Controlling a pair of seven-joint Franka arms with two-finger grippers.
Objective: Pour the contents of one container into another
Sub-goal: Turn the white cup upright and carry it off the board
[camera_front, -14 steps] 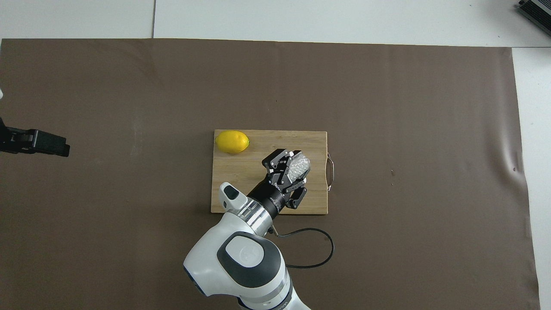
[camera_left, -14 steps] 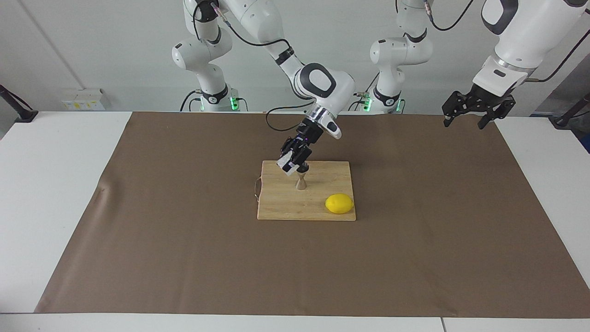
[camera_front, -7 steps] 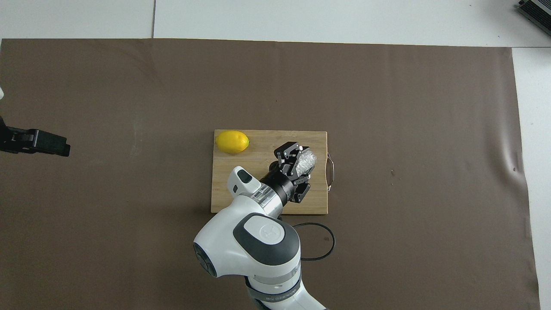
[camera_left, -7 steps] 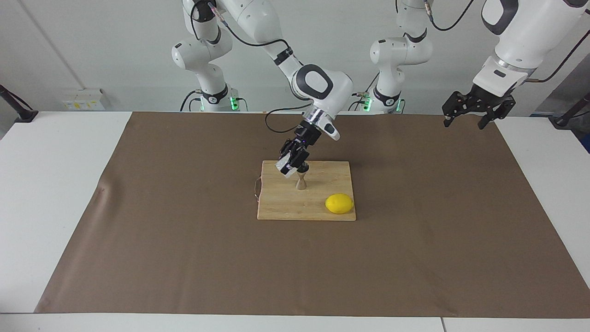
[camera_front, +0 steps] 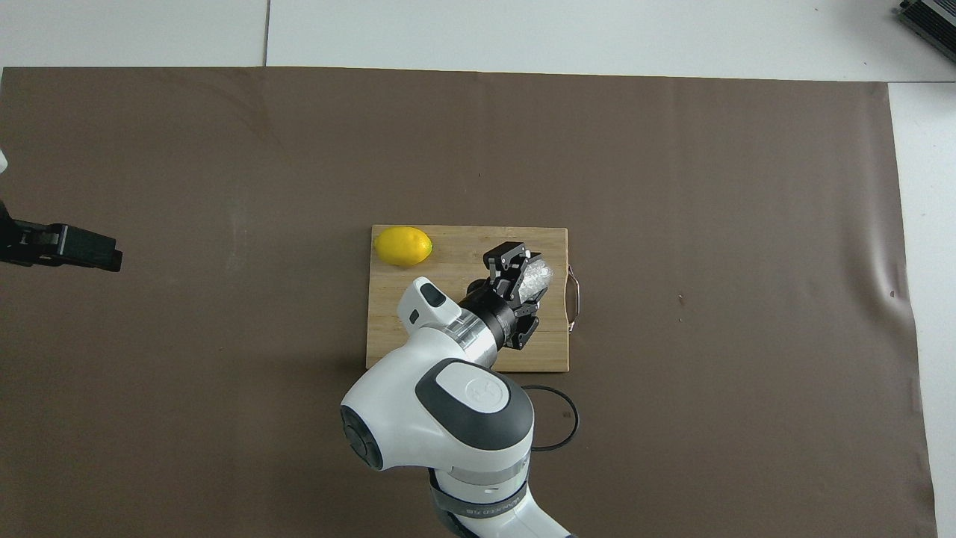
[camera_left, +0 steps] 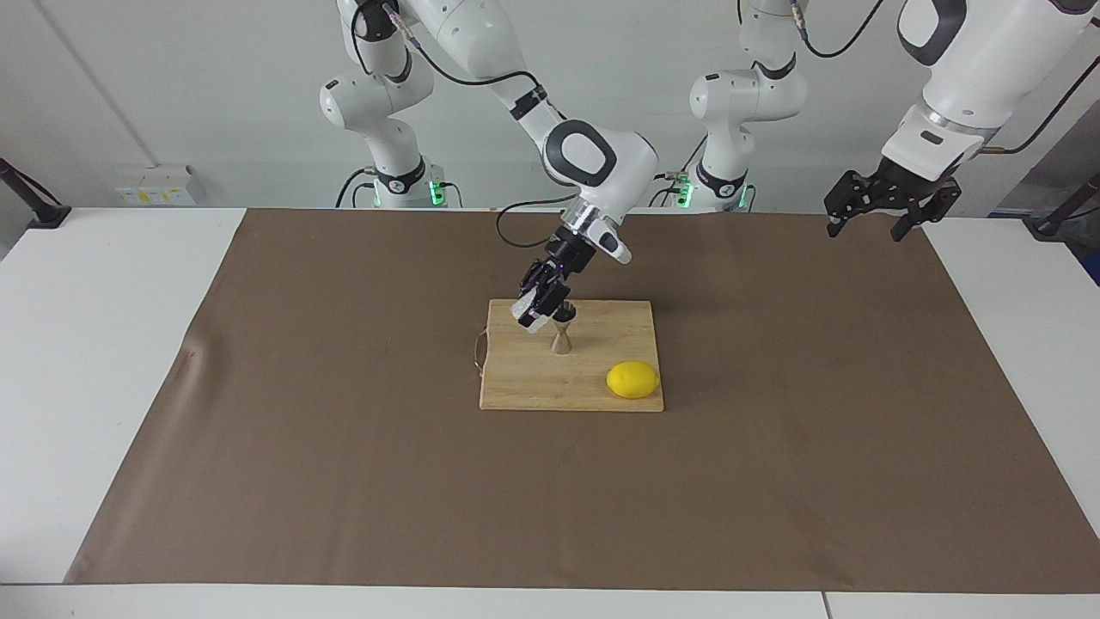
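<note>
While the right tool clamps the small knobbly clear-whitish glass cup, tilted, it hangs over the wooden cutting board, beside the slim wooden hourglass jigger standing there. The left tool waits spread wide, holding nothing, above the counter's end.

The right arm reached down at a slant, its wrist tilted, and the right gripper had its fingers clamped tight. The left arm waited raised, its left gripper spread wide, fingers pointing down.
</note>
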